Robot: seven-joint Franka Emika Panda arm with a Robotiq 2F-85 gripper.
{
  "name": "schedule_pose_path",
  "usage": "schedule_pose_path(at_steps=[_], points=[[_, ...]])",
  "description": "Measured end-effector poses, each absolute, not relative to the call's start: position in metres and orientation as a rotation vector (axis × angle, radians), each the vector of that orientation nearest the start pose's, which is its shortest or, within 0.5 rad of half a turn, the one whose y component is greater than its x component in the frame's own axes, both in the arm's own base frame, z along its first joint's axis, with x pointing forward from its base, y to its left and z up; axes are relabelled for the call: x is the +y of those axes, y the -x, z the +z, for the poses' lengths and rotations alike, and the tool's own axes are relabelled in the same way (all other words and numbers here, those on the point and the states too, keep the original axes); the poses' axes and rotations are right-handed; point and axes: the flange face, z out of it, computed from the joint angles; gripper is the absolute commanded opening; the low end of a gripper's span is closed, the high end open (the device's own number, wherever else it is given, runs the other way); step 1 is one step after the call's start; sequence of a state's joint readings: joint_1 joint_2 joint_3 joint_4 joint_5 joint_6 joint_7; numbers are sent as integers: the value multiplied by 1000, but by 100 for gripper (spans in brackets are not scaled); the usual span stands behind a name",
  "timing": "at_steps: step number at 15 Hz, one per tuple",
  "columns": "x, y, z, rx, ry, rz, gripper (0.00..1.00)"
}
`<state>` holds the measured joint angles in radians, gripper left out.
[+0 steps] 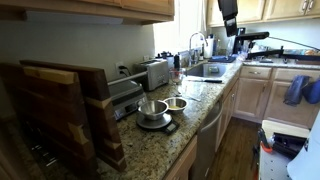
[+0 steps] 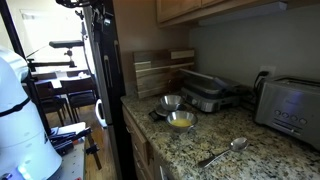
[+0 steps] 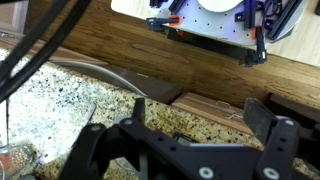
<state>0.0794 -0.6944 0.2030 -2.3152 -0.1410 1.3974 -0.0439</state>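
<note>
In the wrist view my gripper [image 3: 185,138] fills the bottom edge, open wide, with its black fingers [image 3: 274,135] far apart and nothing between them. Below it lie speckled granite counter [image 3: 60,95], wooden drawer fronts and the floor. The gripper hangs well above the counter and touches nothing. I can pick it out near the top right of exterior view 1. On the counter stand a steel bowl [image 1: 152,108] on a small scale [image 1: 156,123] and a second bowl [image 2: 181,120] with yellow contents.
Wooden cutting boards [image 1: 60,110] lean at the counter's end. A toaster [image 2: 290,108], a contact grill [image 2: 205,95] and a spoon [image 2: 225,152] sit on the granite. A sink [image 1: 205,70] with faucet lies farther along. A white robot base [image 3: 220,15] shows at the wrist view's top.
</note>
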Motion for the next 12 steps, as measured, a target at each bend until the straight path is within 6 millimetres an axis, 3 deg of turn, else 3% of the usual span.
schedule_pose_path(at_steps=[6, 12], points=[[51, -321, 555, -360, 3353, 229, 100], [4, -347, 513, -377, 3361, 205, 100]])
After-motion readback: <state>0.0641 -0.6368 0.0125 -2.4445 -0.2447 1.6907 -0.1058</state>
